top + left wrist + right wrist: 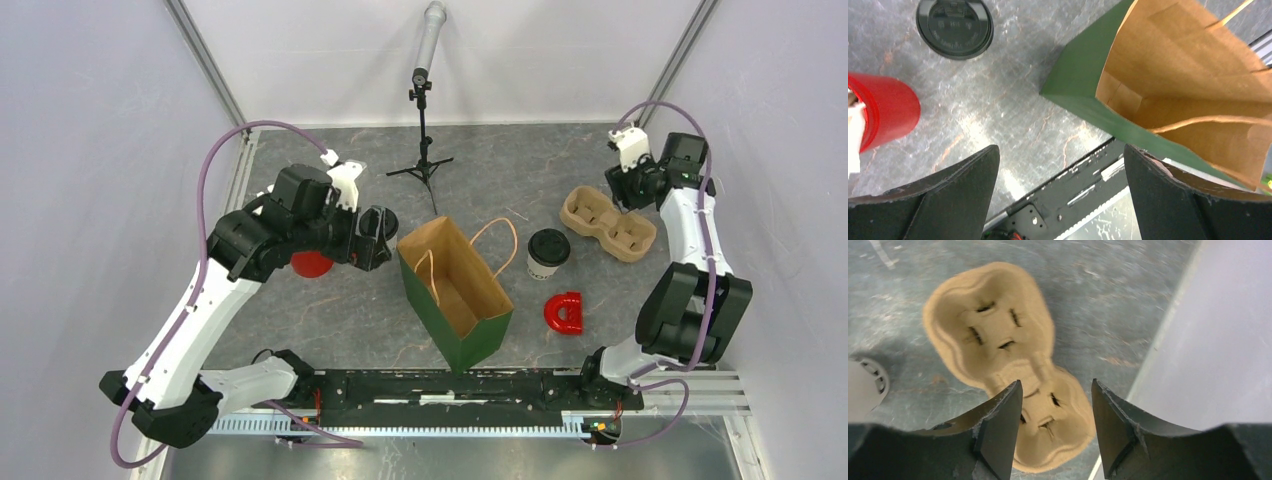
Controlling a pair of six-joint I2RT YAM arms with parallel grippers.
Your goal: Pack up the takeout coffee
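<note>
The takeout coffee (pixel 548 252), a cream paper cup with a black lid, stands upright on the table just right of the green paper bag (pixel 455 290). The bag stands open with its brown inside showing, and also appears in the left wrist view (pixel 1083 95). My left gripper (pixel 374 240) is open and empty just left of the bag, above the table (pixel 1060 165). My right gripper (pixel 622 192) is open and empty, hovering over the near cell of the brown cardboard carrier (pixel 998 330), apart from the coffee.
A red cup (pixel 883 112) stands under my left arm. A second round black lid (pixel 954 27) lies beside it; I cannot tell if a cup is under it. A red D-shaped piece (pixel 565 313) lies near the bag. A microphone stand (pixel 425 165) is at the back. The right wall is close to the carrier.
</note>
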